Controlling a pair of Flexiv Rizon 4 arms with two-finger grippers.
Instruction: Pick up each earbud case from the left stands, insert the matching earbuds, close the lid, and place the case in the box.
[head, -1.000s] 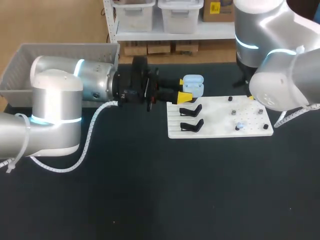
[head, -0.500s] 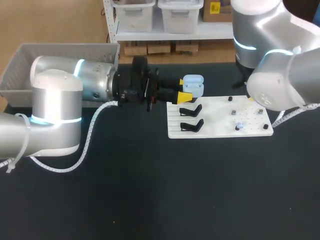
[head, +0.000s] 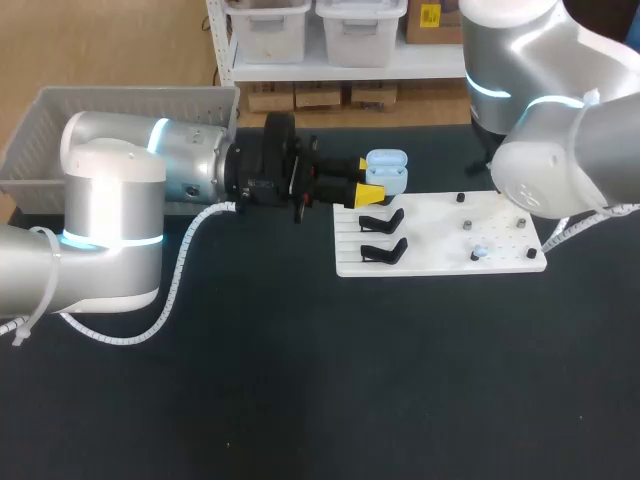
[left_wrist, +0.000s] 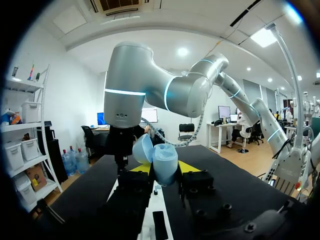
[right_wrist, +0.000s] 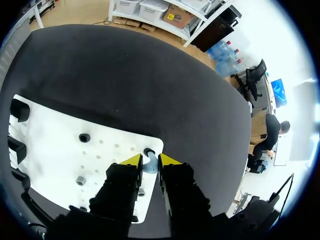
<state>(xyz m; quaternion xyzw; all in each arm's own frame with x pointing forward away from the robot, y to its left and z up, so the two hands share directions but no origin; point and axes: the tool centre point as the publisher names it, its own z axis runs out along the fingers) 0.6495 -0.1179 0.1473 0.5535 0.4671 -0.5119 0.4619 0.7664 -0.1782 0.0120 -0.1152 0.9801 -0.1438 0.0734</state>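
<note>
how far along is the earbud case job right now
Early. Done: the left gripper is shut on the blue case, lid open. In hand: the right gripper looks closed on an earbud on the white board. Left: inserting earbuds, closing the lid, placing the case in the grey box.

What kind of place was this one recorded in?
Likely a robot assembly test bench: a black table, a white fixture board with black stands, and the left gripper holding an open light blue earbud case.
</note>
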